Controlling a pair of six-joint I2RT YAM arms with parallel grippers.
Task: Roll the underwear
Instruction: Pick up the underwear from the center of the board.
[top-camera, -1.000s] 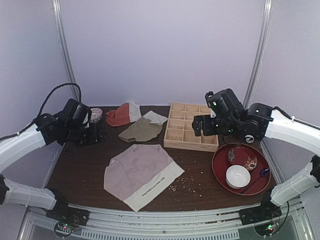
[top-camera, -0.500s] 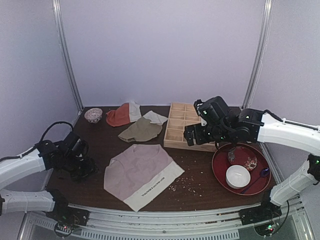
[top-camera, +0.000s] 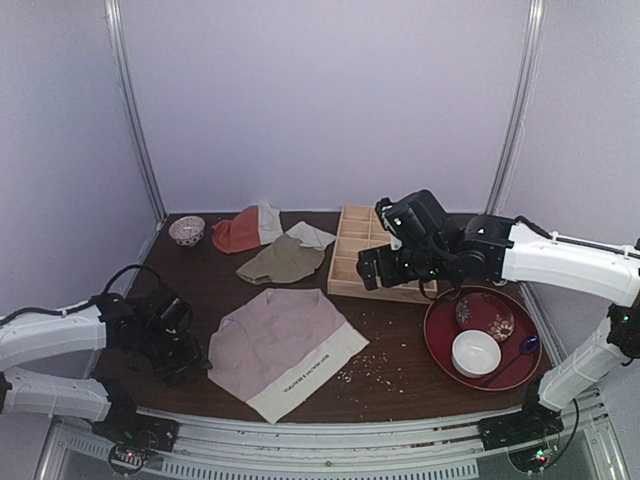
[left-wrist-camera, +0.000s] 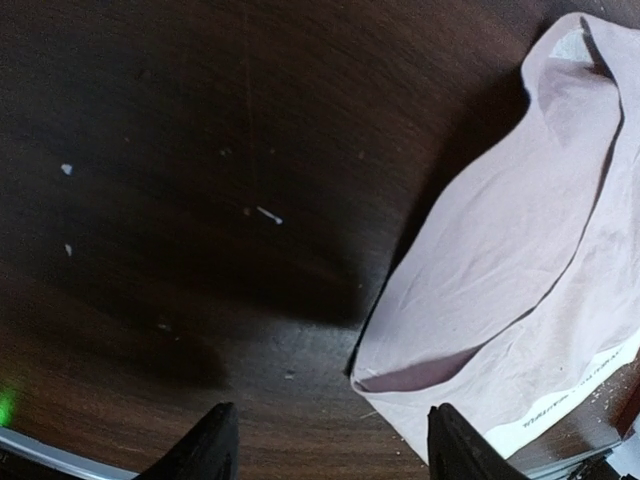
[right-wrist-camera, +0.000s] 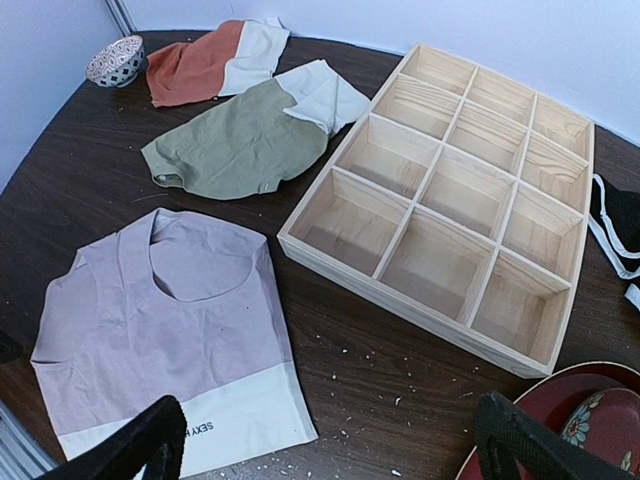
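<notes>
underwear (top-camera: 283, 345): flat, centre-front of bench (top-camera: 400, 330), white waistband (top-camera: 305, 375) nearest | left gripper (left-wrist-camera: 325, 455): jaws wide, low, just beside its left edge, nearer | right gripper (right-wrist-camera: 330, 445): jaws wide, high, farther

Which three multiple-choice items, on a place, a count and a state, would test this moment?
1. Where is the wooden tray relative to the underwear?
A) farther back, to the right
B) nearer, to the left
C) on top of it
2. How many compartments has the tray?
A) six
B) twelve
C) twenty
3. How does the underwear lie?
A) rolled tight
B) spread flat, unrolled
C) lifted by a gripper
Key: 1A, the top view shows it behind and rightward; 2B, the right wrist view shows four rows of three; 3B, it lies flat in every view.
</notes>
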